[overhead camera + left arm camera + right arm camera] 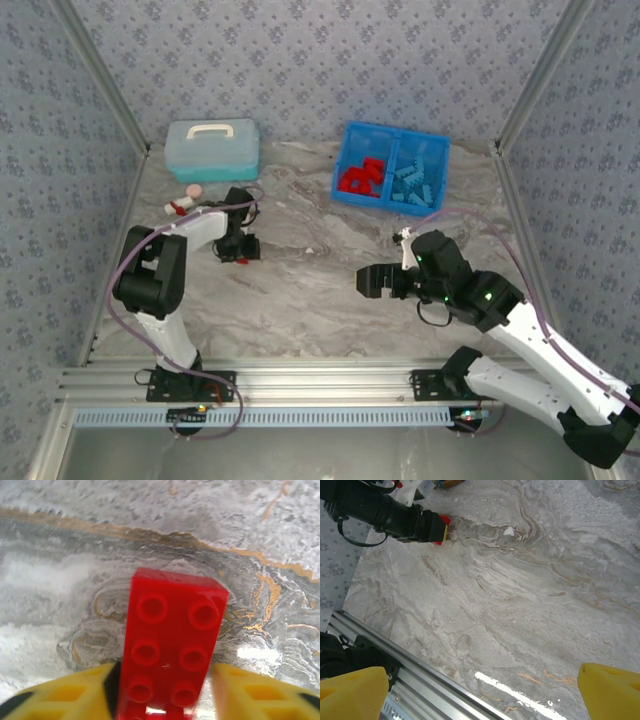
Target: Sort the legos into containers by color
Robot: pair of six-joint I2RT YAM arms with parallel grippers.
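Note:
A red lego (172, 645) lies studs-up on the marble table between the yellow fingers (60, 697) of my left gripper (165, 695), which is closing on its sides. From above, that gripper (241, 250) sits low at the table's left, with a bit of the red lego (241, 261) showing at its tip. My right gripper (365, 282) hovers open over the middle of the table, with bare marble between its fingertips (355, 690). The blue tray (395, 130) at the back holds red legos (362, 177) in its left container and light blue legos (415, 180) in its right one.
A pale blue lidded box (212, 150) with a white handle stands at the back left. Small pink and white odds and ends (190, 195) lie just in front of it, near the left arm. An aluminium rail (300, 385) runs along the near edge.

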